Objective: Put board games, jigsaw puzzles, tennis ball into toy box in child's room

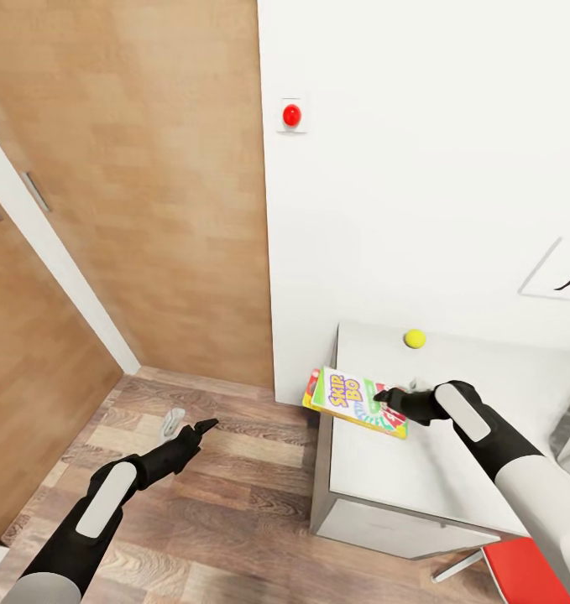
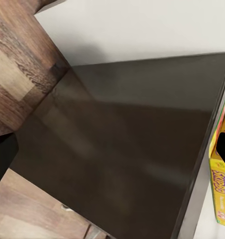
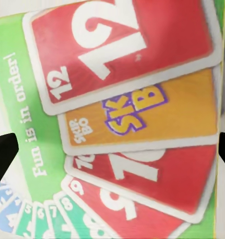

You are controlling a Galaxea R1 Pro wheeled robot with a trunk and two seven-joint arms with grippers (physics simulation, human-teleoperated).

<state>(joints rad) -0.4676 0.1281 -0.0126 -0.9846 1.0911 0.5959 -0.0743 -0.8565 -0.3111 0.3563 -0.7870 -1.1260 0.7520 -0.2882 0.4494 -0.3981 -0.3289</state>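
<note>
One board game [image 1: 357, 403] overhangs the table [image 1: 452, 470] corner, right gripper [image 1: 384, 395] open over it; left gripper [image 1: 206, 426] hangs open, empty; tennis ball [image 1: 415, 338] nearby.

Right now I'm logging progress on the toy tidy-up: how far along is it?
Nothing looks packed yet, and no toy box shows here. In hand: the right hand is at the Skip-Bo game, which overhangs the table edge; it is not gripped. The ball lies on the table, untouched. The left hand hangs over the floor. All toys remain.
</note>
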